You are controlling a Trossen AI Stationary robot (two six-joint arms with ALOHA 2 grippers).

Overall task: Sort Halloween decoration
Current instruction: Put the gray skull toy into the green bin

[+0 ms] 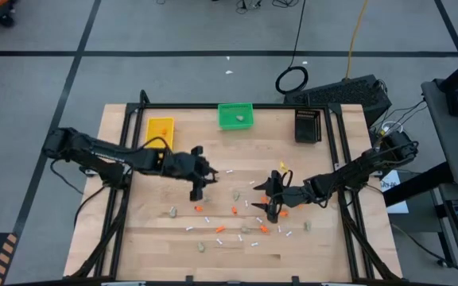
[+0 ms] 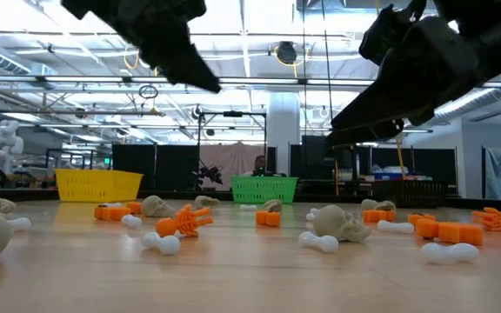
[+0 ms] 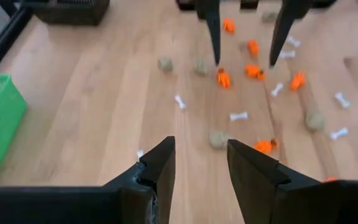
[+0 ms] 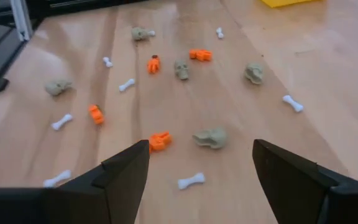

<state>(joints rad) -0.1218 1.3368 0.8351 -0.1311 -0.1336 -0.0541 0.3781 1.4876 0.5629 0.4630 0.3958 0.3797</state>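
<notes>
The Halloween decoration lies scattered over the wooden table's middle and near half: orange bits (image 1: 234,210), beige-grey skull-like lumps (image 1: 171,211) and small white bones (image 1: 230,171). My left gripper (image 1: 196,191) hangs partly closed above the table left of centre with nothing between its fingers (image 3: 201,155). My right gripper (image 1: 273,205) hovers right of centre, open wide (image 4: 201,155). On the table in front of its fingers lie an orange bit (image 4: 160,140), a skull lump (image 4: 211,137) and a bone (image 4: 191,181), all untouched. The two grippers point toward each other.
Along the far edge stand a yellow bin (image 1: 160,131), a green bin (image 1: 235,116) with a pale lump inside, and a black bin (image 1: 308,125). Black frame rails (image 1: 122,199) run along the table's left and right sides.
</notes>
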